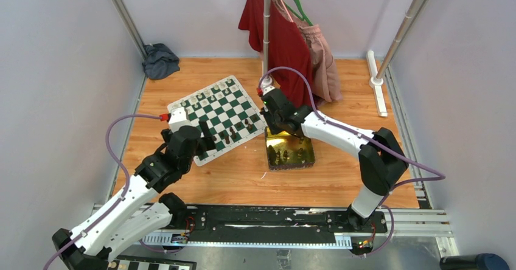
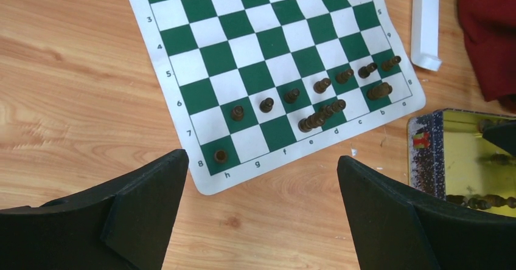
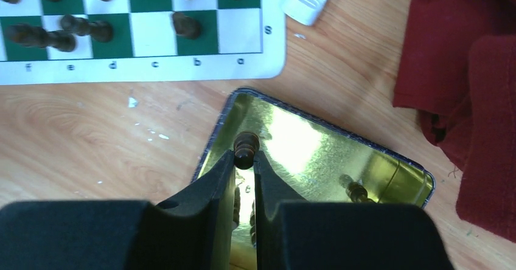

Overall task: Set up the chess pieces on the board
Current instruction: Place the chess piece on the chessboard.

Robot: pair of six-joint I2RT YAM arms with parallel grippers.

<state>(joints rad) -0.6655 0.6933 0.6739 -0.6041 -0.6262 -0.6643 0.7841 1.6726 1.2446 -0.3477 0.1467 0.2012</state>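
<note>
At the centre of the right wrist view, the right gripper (image 3: 244,160) pinches a dark brown chess piece (image 3: 246,143) over the gold tin (image 3: 316,142). Along the top edge, the board (image 3: 152,69) carries more dark pieces (image 3: 185,25). In the left wrist view, the left gripper (image 2: 261,159) hangs spread wide, gripping nothing, above the board's bottom corner.

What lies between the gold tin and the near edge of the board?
Only wooden tabletop with a few tiny white flecks separates the tin from the board. The right wrist view shows this plainly.
</note>
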